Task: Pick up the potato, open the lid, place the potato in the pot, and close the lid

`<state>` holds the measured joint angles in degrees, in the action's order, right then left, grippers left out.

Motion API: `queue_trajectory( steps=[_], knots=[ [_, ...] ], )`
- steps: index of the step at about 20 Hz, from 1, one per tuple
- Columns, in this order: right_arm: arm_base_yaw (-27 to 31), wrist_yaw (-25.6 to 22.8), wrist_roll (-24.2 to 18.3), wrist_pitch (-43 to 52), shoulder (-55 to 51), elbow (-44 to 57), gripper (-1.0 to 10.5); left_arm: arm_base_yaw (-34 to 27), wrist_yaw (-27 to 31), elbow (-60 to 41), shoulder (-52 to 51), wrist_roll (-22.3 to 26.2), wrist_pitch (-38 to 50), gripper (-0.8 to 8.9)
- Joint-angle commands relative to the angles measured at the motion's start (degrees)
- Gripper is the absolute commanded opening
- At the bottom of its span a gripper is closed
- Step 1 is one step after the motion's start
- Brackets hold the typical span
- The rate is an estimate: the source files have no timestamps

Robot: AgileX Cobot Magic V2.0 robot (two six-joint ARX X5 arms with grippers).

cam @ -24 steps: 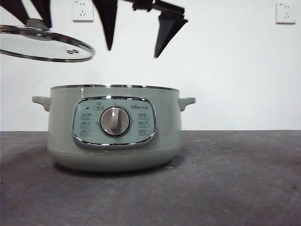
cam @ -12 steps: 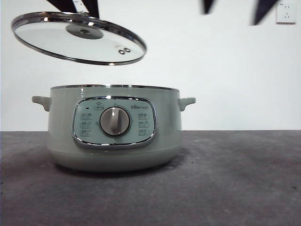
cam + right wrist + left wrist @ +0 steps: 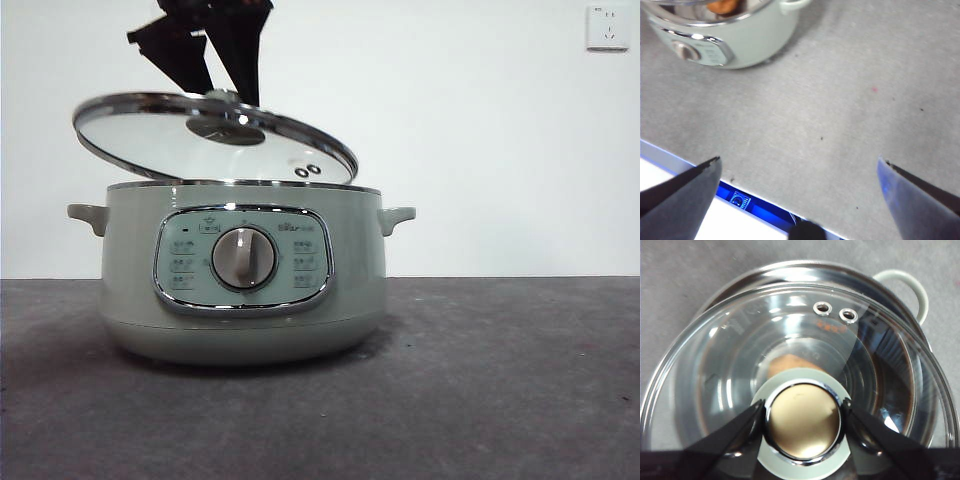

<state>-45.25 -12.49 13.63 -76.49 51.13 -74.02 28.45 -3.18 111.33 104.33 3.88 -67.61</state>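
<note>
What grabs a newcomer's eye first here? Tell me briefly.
The glass lid, tilted just above the green pot at mid-table, with the left gripper shut on its knob. Through the glass, the potato lies in the pot. The right gripper hangs open over bare table.

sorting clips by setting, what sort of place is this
Probably a lab or test bench, not a home kitchen: a lone pot on a bare grey table, a blank white wall with a socket, and the left gripper holding the lid.
</note>
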Motion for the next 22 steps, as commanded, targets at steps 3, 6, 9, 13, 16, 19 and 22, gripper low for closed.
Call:
queue_trajectory(
  steps=[3,6,9,13,16,19,22],
  knots=[
    [-0.1,-1.1,1.1,-0.2,0.0,0.5,7.2,1.1,-0.2,0.8,1.7,-0.4,1.5,-0.13],
    [-0.1,-1.2,1.1,0.2,0.0,0.5,7.2,1.2,-0.2,0.8,2.7,-0.4,1.8,-0.13],
    [-0.1,-1.4,1.1,0.1,0.0,0.5,7.2,1.2,-0.2,0.8,3.8,-0.4,1.9,-0.13],
    [-0.1,-1.5,1.1,0.1,0.0,0.5,7.2,1.2,-0.2,0.8,4.9,-0.2,2.4,-0.13],
    [-0.1,-1.5,1.1,0.1,0.0,0.5,7.2,1.2,-0.2,0.8,5.3,-0.1,2.6,-0.13],
    [-0.1,-1.5,1.1,0.1,0.0,0.5,7.2,1.2,-0.2,0.8,5.4,0.7,2.8,-0.08],
    [-0.1,-1.5,1.1,0.2,0.0,0.5,7.2,1.2,-0.3,0.8,5.4,0.6,3.0,0.37]
  ],
)
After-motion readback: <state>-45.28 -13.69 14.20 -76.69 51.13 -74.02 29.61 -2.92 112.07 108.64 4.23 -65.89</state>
